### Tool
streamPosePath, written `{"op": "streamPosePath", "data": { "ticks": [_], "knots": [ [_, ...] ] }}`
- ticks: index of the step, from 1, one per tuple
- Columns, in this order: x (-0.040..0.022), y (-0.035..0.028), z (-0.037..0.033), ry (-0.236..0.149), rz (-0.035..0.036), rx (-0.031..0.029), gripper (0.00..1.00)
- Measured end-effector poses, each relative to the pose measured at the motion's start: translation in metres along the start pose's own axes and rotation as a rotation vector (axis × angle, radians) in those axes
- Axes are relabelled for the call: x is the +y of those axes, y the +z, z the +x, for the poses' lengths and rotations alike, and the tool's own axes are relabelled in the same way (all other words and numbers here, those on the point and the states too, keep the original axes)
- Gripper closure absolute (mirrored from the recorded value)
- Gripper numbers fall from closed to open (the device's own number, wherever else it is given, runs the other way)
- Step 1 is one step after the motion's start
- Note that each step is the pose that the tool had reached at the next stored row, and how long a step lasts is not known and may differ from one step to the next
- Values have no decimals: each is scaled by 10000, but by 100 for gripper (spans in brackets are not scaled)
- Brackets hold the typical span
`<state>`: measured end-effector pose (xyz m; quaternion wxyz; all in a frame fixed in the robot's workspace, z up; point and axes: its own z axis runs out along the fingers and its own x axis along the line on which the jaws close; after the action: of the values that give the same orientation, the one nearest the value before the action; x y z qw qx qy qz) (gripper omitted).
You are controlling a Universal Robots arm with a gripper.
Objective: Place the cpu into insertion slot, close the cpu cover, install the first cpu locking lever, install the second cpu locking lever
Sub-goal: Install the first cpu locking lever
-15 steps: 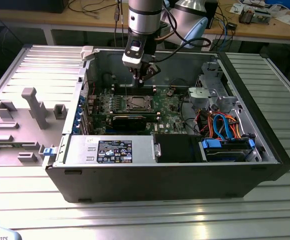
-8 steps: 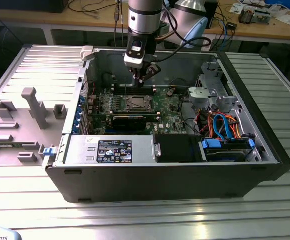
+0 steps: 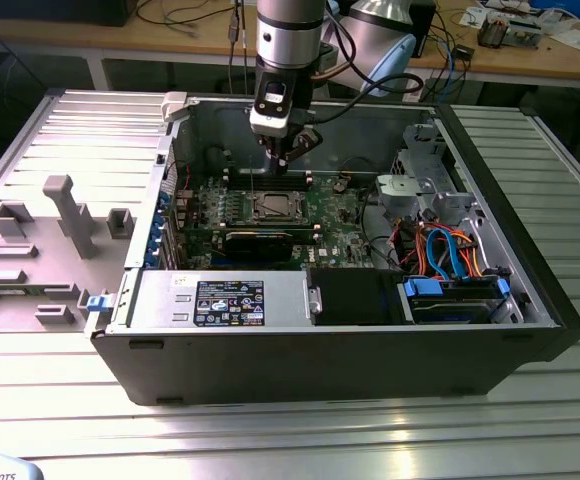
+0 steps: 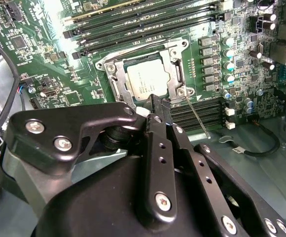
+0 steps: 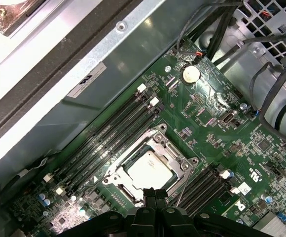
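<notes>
The cpu (image 4: 144, 81) lies flat in the insertion slot (image 4: 114, 85) on the green motherboard, its pale metal top (image 5: 149, 170) showing through the window of the cpu cover (image 4: 175, 69). The cover (image 5: 170, 148) lies down over the chip. One thin silver locking lever (image 4: 198, 117) sticks out unlatched beside the socket, also seen as a rod (image 5: 183, 189) in the first wrist view. My gripper (image 4: 158, 102) hovers just above the socket's edge with its black fingers pressed together, holding nothing. In the exterior view the gripper (image 3: 283, 160) hangs over the socket (image 3: 275, 207).
Long black memory slots (image 5: 113, 133) run on both sides of the socket. The open case (image 3: 286, 350) has grey walls, a drive cage and orange and blue cables (image 3: 448, 250) at the exterior view's right. A silver power supply (image 3: 230, 300) sits along the front.
</notes>
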<state>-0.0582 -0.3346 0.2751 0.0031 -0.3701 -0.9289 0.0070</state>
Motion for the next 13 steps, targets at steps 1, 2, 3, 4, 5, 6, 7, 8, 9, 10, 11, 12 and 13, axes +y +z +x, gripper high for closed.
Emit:
{"op": "streamPosePath", "data": {
  "ticks": [1, 2, 3, 4, 5, 6, 7, 8, 9, 10, 11, 12, 13],
  "knots": [
    [0, 0, 0, 0, 0, 0, 89],
    [0, 0, 0, -2, 0, 0, 89],
    [0, 0, 0, -2, 0, 0, 89],
    [0, 0, 0, -3, -1, 0, 89],
    [-2, 0, 2, -1, -1, 0, 89],
    [-4, 0, 4, 1, 0, 1, 89],
    [-10, 0, 11, -2, 0, 0, 89],
    [-16, 0, 17, -2, 0, 0, 89],
    [-18, 1, 19, -3, -1, 1, 89],
    [-18, 0, 19, -3, 0, 0, 89],
    [-18, 0, 19, -4, 0, 0, 89],
    [-19, 0, 20, -3, 0, 0, 89],
    [-19, 0, 20, -2, 0, 0, 89]
  ]
}}
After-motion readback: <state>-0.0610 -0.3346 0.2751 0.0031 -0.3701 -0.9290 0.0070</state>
